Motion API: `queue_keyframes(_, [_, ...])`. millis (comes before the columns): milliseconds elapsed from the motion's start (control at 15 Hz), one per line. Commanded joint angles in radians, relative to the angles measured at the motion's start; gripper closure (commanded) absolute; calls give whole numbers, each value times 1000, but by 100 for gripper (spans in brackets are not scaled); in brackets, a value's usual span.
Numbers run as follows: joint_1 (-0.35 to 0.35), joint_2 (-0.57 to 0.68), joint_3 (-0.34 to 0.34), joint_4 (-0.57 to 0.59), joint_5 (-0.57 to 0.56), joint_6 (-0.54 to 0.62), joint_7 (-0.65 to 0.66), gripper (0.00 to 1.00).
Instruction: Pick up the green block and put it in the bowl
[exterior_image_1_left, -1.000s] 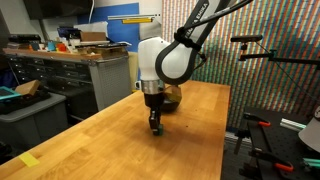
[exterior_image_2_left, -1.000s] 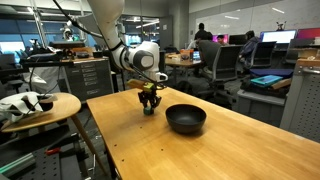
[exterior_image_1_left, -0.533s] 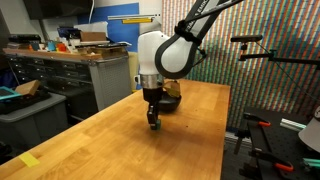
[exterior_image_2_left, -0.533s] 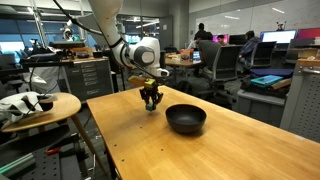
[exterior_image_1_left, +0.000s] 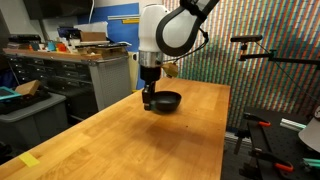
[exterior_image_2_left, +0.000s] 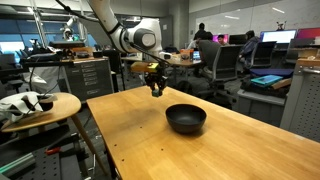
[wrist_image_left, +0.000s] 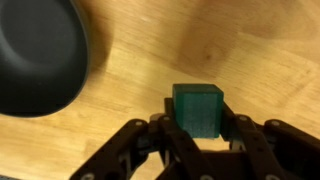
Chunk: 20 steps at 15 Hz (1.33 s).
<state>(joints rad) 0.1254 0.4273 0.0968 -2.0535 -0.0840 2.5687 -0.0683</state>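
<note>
Item held: green block (wrist_image_left: 197, 104), clamped between the fingers of your gripper (wrist_image_left: 197, 122), well above the wooden table (wrist_image_left: 270, 50). Step in hand: carry. The bowl (exterior_image_2_left: 186, 119) sits off to one side; you likely need to travel over its rim, then release.

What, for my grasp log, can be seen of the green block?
The green block is a small plain cube, solid green, with unmarked, matte-looking faces. The gripper clamps it by two opposite sides, level, above the wooden table. Only the fingers touch it. The dark bowl sits apart, not beneath it.
</note>
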Motion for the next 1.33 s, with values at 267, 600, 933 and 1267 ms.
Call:
queue_keyframes(267, [1, -76, -133, -70, -115, 138, 124, 83])
queue_keyframes(600, [2, -25, -223, -56, -170, 172, 223, 83])
queue_keyframes(933, [5, 58, -283, -19, -178, 155, 292, 83])
queue_keyframes(1267, [-1, 142, -293, 21, -149, 145, 310, 74])
